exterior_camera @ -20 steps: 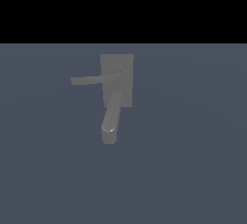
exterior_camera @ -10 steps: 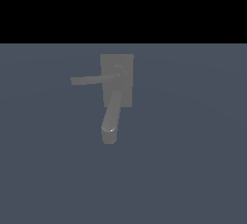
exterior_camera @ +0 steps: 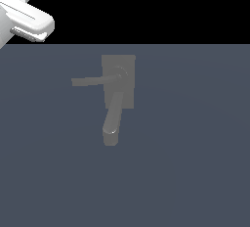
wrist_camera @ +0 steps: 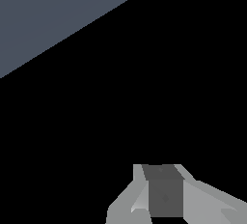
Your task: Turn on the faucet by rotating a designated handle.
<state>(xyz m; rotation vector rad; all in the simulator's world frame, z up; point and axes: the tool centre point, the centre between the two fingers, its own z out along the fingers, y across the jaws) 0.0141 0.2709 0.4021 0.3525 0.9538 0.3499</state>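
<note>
The grey faucet [exterior_camera: 118, 81] sits on the blue-grey floor in the middle of the exterior view, its flat base plate [exterior_camera: 128, 64] at the back. Its thick rounded spout [exterior_camera: 113, 118] points toward the near side. The thin flat handle [exterior_camera: 93, 80] runs from the round hub [exterior_camera: 120, 74] toward the exterior view's left. A white part of my arm [exterior_camera: 28, 19] shows at the exterior view's top left corner, far from the handle. In the wrist view my gripper [wrist_camera: 161, 170] has its two light grey fingers [wrist_camera: 137, 189] closed together, holding nothing. The faucet is out of the wrist view.
The blue-grey floor [exterior_camera: 195, 162] spreads around the faucet on all sides. A black background lies behind it. The wrist view shows only a corner of the floor [wrist_camera: 53, 10] and blackness.
A white part of my arm has come into the exterior view's top left corner. The faucet and its handle have not moved.
</note>
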